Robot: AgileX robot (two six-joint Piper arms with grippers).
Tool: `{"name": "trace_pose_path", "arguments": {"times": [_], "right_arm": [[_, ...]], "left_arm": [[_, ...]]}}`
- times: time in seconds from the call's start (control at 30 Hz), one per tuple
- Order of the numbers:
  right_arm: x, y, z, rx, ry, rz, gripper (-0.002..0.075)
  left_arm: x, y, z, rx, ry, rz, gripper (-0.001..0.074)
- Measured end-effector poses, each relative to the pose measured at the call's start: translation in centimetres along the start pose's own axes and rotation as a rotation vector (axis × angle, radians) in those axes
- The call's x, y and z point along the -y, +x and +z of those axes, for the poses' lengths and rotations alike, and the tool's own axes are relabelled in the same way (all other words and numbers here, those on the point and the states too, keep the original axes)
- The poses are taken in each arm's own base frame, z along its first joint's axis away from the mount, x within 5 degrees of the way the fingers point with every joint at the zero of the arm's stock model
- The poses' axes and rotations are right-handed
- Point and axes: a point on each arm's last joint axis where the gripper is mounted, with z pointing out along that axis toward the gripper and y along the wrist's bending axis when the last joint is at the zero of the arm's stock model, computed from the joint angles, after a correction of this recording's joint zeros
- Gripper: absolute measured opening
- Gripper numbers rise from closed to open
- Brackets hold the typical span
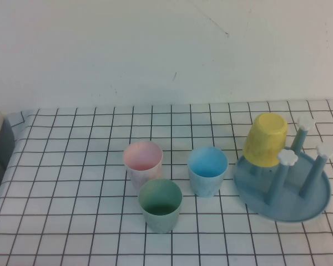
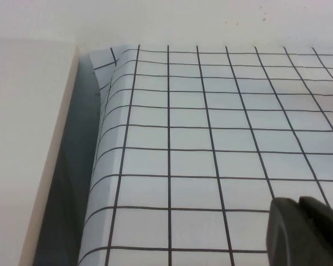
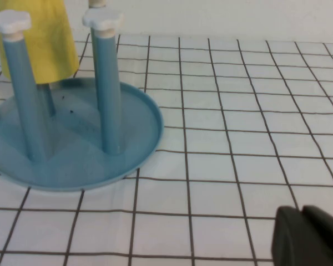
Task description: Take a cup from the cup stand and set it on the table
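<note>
The yellow cup (image 1: 265, 139) hangs upside down, tilted, on a peg of the blue cup stand (image 1: 299, 202) at the right of the table (image 1: 72, 183). Three other pegs with white flower caps stand bare. In the right wrist view the cup (image 3: 41, 39) is behind the stand (image 3: 72, 160). My right gripper (image 3: 302, 210) is shut and empty, low over the cloth, apart from the stand. My left gripper (image 2: 299, 206) is shut and empty near the table's left edge. Neither arm shows in the high view.
A pink cup (image 1: 142, 160), a green cup (image 1: 160, 204) and a blue cup (image 1: 207, 169) stand upright in the middle of the table. The cloth's left edge (image 2: 100, 166) drops beside a pale board. A white wall runs behind.
</note>
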Motion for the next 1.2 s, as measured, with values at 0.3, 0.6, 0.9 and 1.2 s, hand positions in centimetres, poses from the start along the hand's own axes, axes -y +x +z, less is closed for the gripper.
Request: {"name": "trace_pose_path", "arguments": {"times": [0.3,0.6,0.9,1.2], "right_arm": [[0.0,0.0,0.0,0.0,0.0,-0.01,-0.0002],[0.0,0.0,0.0,0.0,0.0,-0.012,-0.0002],[0.0,0.0,0.0,0.0,0.0,-0.014,-0.0002],[0.0,0.0,0.0,0.0,0.0,-0.016,-0.0002]], "left_arm": [[-0.05,-0.05,-0.02,0.001,-0.006,0.017,-0.0004],[-0.06,-0.04,-0.02,0.0,-0.007,0.018,-0.0004],[-0.06,-0.04,-0.02,0.0,-0.008,0.02,-0.0004],[-0.06,-0.04,-0.02,0.0,-0.008,0.02,-0.0004]]}}
